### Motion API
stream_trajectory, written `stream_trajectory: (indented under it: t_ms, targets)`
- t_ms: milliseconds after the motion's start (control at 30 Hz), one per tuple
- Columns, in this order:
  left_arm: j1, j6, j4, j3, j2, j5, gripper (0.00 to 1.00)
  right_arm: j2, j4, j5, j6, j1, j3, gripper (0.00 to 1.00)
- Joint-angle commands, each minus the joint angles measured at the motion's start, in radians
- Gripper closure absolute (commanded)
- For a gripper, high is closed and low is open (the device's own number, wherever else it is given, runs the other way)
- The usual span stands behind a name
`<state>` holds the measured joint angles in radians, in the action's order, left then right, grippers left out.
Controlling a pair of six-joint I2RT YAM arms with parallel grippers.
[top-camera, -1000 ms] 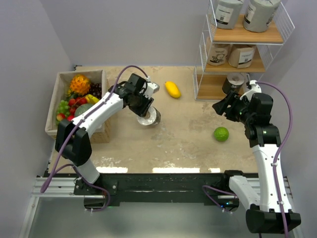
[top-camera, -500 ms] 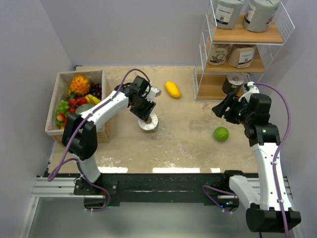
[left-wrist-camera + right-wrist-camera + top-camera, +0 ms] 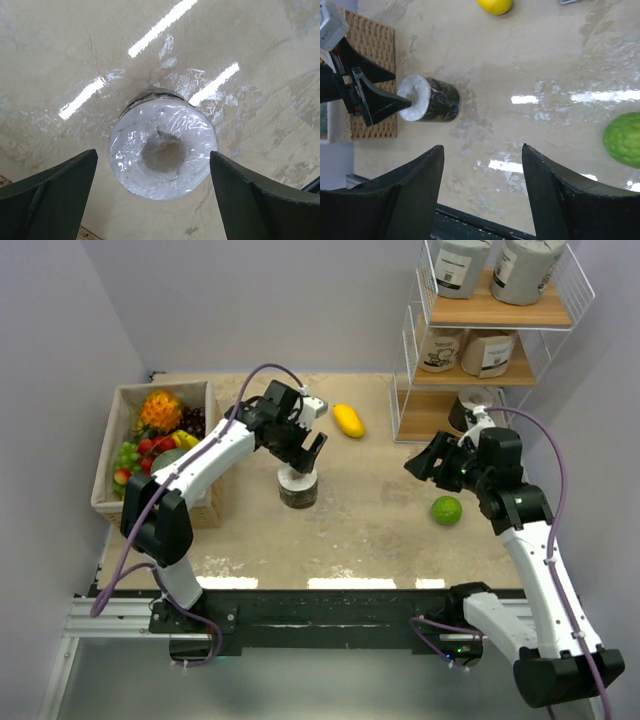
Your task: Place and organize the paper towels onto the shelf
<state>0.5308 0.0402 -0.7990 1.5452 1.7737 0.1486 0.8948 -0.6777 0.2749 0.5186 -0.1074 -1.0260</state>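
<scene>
On table: black roll upright, label unreadable | left jaws wide apart over it, empty | right jaws half-open, empty

Table: black roll upright mid, yellow fruit, green fruit, fruit box L, shelf R.

Bright overhead strip lights leave streaky glare on the glossy table; all views sharp.
</scene>
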Motion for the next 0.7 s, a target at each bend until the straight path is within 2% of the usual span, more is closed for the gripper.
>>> stream_trajectory:
  t_ms: [0, 133, 300, 500, 667]
  targets:
    - [-0.002, -0.019, 0.110, 0.020, -0.135, 0.000, 0.00, 0.042, 0.099, -0.066, 0.112, -0.130, 0.003, 0.33]
    - [-0.002, -0.011, 0.201, -0.060, -0.247, -0.101, 0.00, 0.085, 0.187, -0.121, 0.181, -0.235, 0.024, 0.33]
    - [-0.002, -0.007, 0.413, -0.305, -0.477, -0.233, 0.00, 0.176, 0.300, -0.193, 0.248, -0.377, 0.018, 0.32]
    - [-0.002, -0.034, 0.637, -0.586, -0.793, -0.388, 0.00, 0.379, 0.372, -0.273, 0.190, -0.486, -0.063, 0.27]
    - [-0.002, -0.132, 0.724, -0.755, -1.009, -0.461, 0.00, 0.522, 0.388, -0.307, 0.169, -0.573, -0.156, 0.26]
